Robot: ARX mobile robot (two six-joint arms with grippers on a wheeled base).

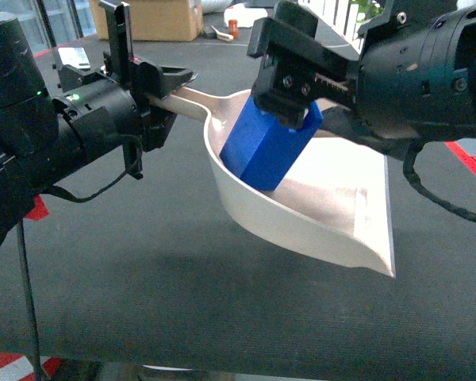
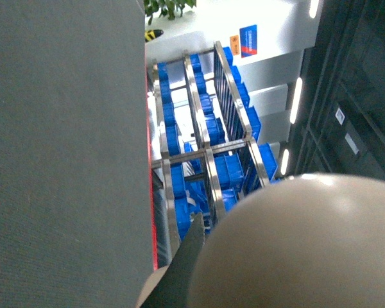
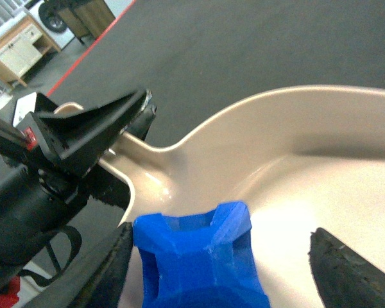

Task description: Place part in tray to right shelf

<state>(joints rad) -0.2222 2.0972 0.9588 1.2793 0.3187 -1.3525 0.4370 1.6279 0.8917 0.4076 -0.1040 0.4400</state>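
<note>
My right gripper (image 1: 297, 103) stands wide over the part (image 1: 266, 147) in the tray (image 1: 333, 214); left gripper (image 1: 163, 99) clamps the handle.

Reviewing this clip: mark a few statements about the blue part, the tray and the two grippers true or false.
1. The left gripper holds the tray by its handle. True.
2. The blue part lies on the black table beside the tray. False: it sits tilted inside the tray's bowl.
3. The right gripper is at the top of the part. True.
4. The tray is upside down. False: its open side faces up, with the flat lip toward the camera in the head view.
5. The right gripper is far from the tray, over bare table. False: it is right above the tray's bowl.
</note>
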